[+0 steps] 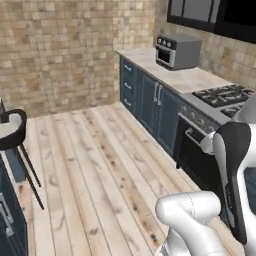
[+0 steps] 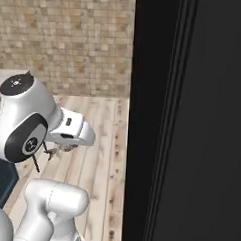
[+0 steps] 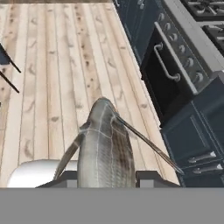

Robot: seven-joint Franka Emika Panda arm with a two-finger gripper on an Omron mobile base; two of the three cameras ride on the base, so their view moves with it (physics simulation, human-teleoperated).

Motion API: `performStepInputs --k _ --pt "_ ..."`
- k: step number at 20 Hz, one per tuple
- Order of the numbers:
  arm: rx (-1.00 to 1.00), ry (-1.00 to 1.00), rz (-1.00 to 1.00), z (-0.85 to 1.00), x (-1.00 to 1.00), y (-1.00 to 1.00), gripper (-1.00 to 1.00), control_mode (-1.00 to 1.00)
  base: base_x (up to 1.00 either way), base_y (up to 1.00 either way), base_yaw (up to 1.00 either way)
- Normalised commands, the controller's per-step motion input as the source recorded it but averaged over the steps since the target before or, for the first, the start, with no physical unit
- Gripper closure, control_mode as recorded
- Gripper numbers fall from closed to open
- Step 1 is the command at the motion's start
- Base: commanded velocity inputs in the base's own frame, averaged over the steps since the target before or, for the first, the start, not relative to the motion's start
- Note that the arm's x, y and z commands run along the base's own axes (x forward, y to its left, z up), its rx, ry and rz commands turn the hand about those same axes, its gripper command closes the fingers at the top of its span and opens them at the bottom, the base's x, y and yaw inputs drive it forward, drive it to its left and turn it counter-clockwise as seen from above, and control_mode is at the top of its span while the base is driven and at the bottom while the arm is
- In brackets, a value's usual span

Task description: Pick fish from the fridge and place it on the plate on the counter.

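Observation:
In the hand view a grey, silvery fish [image 3: 107,146] with thin fins sticks out forward between my fingertips [image 3: 151,177]. My gripper [image 3: 107,177] is shut on the fish and hangs over the wooden floor. The fridge [image 2: 202,122] shows as a tall black wall on the right of the right base view, close beside my arm. The beige counter [image 1: 187,79] runs along the right wall over dark blue cabinets. The plate is out of view.
A grey toaster oven [image 1: 177,50] stands on the counter. The black gas stove [image 1: 225,95] and its oven door [image 3: 168,70] lie to the right. A black stool [image 1: 12,130] stands at the left. Plank floor [image 1: 100,160] lies between them.

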Motion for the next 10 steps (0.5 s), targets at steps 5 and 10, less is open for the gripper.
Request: performStepInputs --k 5,10 --pt "0.00 0.00 0.00 0.00 0.00 0.00 1.00 1.00 0.25 0.00 -0.81" --pt "0.00 0.00 0.00 0.00 0.00 0.00 1.00 1.00 0.16 0.00 -0.83"
